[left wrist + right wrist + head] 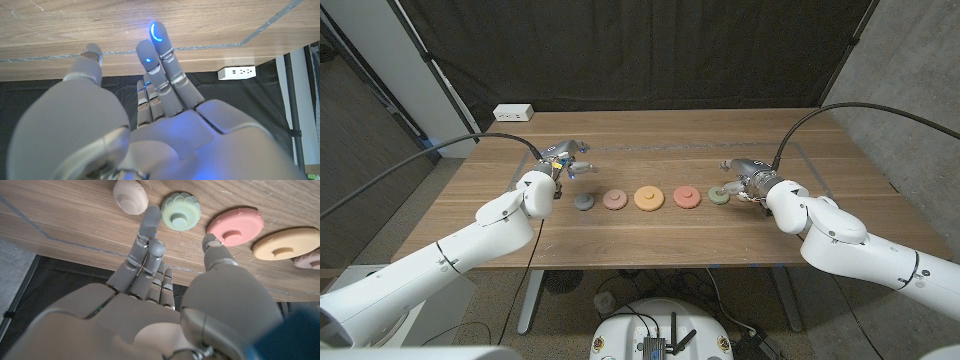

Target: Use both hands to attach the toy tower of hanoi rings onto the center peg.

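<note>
Six flat pastel rings [649, 198] — one row.

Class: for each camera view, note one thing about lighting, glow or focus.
Head view: even light, and the rings such as the orange ring look sharp. Left wrist view: blue glow on the left hand's fingertips, palm blurred up close. Right wrist view: the green ring is crisp, the right hand soft.

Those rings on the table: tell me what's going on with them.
Six toy rings lie in a row on the wooden table: grey ring, dusty-pink ring, orange ring, salmon ring, green ring, beige ring. The right hand reaches at the green ring with fingers apart; the left hand holds nothing. None is stacked yet.
</note>
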Controlling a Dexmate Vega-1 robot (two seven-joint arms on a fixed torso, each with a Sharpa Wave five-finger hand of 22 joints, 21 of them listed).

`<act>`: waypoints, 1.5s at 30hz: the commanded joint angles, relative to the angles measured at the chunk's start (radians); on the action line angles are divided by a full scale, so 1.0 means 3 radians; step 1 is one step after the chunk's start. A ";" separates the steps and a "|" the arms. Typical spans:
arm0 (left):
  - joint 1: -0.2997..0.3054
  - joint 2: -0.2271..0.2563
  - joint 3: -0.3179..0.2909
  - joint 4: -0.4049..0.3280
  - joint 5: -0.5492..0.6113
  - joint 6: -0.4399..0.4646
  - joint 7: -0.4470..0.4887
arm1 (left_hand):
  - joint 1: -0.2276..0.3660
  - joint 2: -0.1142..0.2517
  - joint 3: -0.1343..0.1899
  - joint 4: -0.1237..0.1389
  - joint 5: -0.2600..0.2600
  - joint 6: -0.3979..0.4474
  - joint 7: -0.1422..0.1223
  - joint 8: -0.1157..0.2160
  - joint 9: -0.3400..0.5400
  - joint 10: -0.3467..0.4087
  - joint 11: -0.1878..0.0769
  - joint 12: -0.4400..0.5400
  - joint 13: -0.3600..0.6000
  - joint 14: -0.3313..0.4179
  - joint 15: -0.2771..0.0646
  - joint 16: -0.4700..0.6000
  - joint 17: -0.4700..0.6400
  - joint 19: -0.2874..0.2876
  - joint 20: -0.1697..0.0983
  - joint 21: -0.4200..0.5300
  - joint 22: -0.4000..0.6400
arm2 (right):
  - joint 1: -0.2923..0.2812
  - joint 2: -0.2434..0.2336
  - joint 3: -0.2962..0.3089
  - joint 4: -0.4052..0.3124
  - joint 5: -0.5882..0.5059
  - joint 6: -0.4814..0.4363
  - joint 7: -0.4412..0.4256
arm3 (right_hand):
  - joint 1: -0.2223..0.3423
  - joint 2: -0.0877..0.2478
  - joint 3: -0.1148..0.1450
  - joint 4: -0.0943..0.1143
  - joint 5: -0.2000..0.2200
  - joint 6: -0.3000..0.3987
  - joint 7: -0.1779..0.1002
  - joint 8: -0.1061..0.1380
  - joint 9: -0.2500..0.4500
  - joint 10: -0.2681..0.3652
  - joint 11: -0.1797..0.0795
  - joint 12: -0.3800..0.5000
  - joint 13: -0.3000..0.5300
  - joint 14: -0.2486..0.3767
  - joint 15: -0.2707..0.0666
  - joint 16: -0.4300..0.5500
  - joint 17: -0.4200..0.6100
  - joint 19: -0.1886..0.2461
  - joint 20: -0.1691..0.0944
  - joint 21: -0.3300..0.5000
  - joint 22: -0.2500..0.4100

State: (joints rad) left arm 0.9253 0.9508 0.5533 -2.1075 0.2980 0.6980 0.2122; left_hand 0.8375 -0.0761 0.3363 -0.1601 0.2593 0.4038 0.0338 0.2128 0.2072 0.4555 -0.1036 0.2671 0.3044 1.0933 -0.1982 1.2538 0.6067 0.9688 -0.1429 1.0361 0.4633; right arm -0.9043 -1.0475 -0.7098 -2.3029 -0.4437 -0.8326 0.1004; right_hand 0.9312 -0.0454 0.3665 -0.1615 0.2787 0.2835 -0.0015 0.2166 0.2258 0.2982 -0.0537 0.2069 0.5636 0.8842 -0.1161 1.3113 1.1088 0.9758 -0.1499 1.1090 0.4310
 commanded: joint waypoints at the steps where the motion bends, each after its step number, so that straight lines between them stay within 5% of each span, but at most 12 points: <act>1: 0.0071 0.0053 -0.0068 0.0005 -0.0062 -0.0065 0.0024 | 0.0029 0.0012 -0.0013 -0.0001 0.0024 0.0041 0.0003 0.0002 0.0013 0.0035 -0.0004 0.0000 0.0020 0.0021 -0.0065 0.0046 0.0009 -0.0005 -0.0223 0.0026 -0.0001 | 0.0173 0.0115 -0.0215 -0.0052 -0.0223 -0.0087 0.0257 | 0.0049 0.0010 -0.0024 -0.0001 -0.0012 -0.0013 0.0011 0.0002 0.0011 -0.0035 0.0012 -0.0003 0.0018 -0.0027 -0.0339 -0.0014 -0.0014 -0.0036 -0.0213 0.0029 -0.0003; 45: 0.0174 0.0092 -0.0198 0.0021 -0.0142 -0.0177 0.0132 | 0.0042 0.0049 -0.0065 0.0004 0.0033 0.0058 0.0011 -0.0013 0.0018 0.0067 0.0015 -0.0032 0.0079 -0.0020 -0.0066 0.0120 -0.0052 -0.0041 -0.0222 0.0133 -0.0060 | 0.0673 0.0697 -0.0817 0.0172 -0.1245 -0.0353 0.1278 | 0.0036 0.0040 -0.0183 0.0026 -0.0057 -0.0255 0.0121 -0.0040 0.0017 -0.0176 0.0110 -0.0033 0.0016 -0.0111 -0.0336 -0.0043 -0.0151 -0.0147 -0.0210 0.0184 -0.0135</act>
State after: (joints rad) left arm 0.9658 0.9745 0.5058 -2.1042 0.2658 0.6551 0.2439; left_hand 0.8453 -0.0683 0.3212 -0.1559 0.2631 0.4141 0.0378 0.2128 0.2070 0.4697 -0.1004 0.2621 0.3228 1.0933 -0.1982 1.2838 0.5884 0.9628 -0.1414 1.0690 0.4458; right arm -0.7412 -0.8833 -0.9105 -2.2757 -0.7452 -0.9200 0.4023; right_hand 0.9361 -0.0405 0.3168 -0.1559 0.2624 0.2135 0.0327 0.2101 0.2254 0.2478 -0.0250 0.1996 0.5678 0.8573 -0.1072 1.2988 1.0646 0.9377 -0.1335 1.1580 0.3918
